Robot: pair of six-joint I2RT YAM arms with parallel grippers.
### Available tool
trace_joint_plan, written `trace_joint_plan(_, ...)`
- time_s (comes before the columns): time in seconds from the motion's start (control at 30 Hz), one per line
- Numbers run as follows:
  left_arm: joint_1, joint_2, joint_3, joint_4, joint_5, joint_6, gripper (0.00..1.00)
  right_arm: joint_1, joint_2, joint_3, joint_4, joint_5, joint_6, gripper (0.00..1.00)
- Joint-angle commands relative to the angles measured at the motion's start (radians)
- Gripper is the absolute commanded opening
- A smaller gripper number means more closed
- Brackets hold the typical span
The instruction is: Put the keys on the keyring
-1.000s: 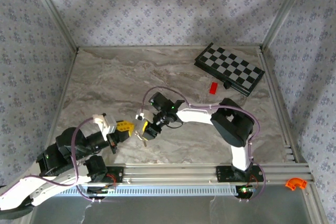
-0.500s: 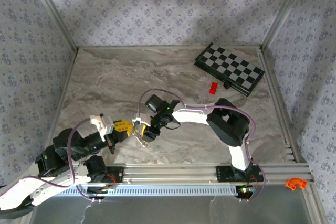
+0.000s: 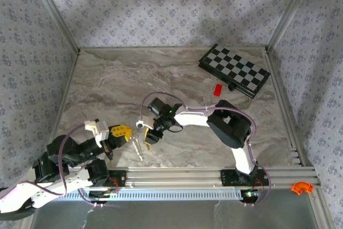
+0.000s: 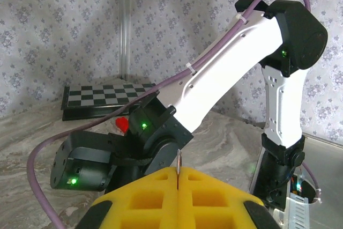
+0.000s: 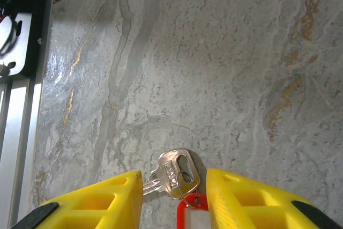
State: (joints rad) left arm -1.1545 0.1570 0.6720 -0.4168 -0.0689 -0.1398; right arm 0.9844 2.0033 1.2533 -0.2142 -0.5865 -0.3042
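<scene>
Across the marbled worktop [image 3: 107,89], no shift at the back: chessboard [image 3: 234,69] and small red block [image 3: 217,89] exactly as a second ago. Left arm [image 3: 64,154] drawn back only slightly toward the near-left corner, still near the meeting point in the middle. Right arm [image 3: 203,117] swung a little nearer and lower, wrist tipped down. Left gripper [image 3: 124,132] clamped fully shut. In the left wrist view, a thin metal edge [image 4: 177,160] pinched upright between the yellow pads [image 4: 214,197], probably the keyring seen edge-on, though too slim to say for sure. Right gripper [image 3: 146,138] no longer level with the left one but down at the worktop, jaws partway apart and narrowing, holding nothing yet. From the right wrist camera, yellow fingers [image 5: 107,199] astride the head of a silver key [image 5: 179,171]. Key [image 3: 138,148] flat on the stone under the right gripper, blade tucked behind one finger, clear of the left gripper. Fastened to the key head by a fine wire loop, a red tag [image 5: 193,217]. Judged from all this: threading attempt apparently broken off, key down on the worktop rather than on the ring, so no progress on the task. Still to come, by the look of it: a fresh pinch on the key head, awkward given so flat a lie, then a trip back to the waiting ring.
</scene>
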Motion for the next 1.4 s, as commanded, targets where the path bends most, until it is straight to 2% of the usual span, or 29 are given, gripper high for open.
trace_joint_plan(0.0, -0.011, -0.008, 0.006, 0.036, -0.017, 0.013, 0.00, 0.002, 0.018, -0.007, 0.004, 0.016, -0.004, 0.37)
trace_joint_plan(0.37, -0.016, -0.011, 0.008, 0.030, -0.026, 0.016, 0.00, 0.000, 0.038, 0.006, -0.021, 0.022, -0.039, 0.33)
trace_joint_plan(0.9, -0.020, -0.012, 0.008, 0.026, -0.045, 0.013, 0.00, -0.001, 0.038, 0.007, -0.022, 0.033, -0.047, 0.03)
trace_joint_plan(0.97, -0.020, -0.010, 0.007, 0.028, -0.049, 0.016, 0.00, -0.009, 0.018, -0.013, 0.004, 0.039, -0.031, 0.00)
trace_joint_plan(1.07, -0.020, -0.003, 0.006, 0.026, -0.051, 0.019, 0.00, -0.027, -0.026, -0.048, 0.030, 0.054, 0.010, 0.00)
trace_joint_plan(1.37, -0.020, 0.062, 0.007, 0.037, -0.052, 0.033, 0.00, -0.058, -0.261, -0.218, -0.041, 0.251, 0.219, 0.00)
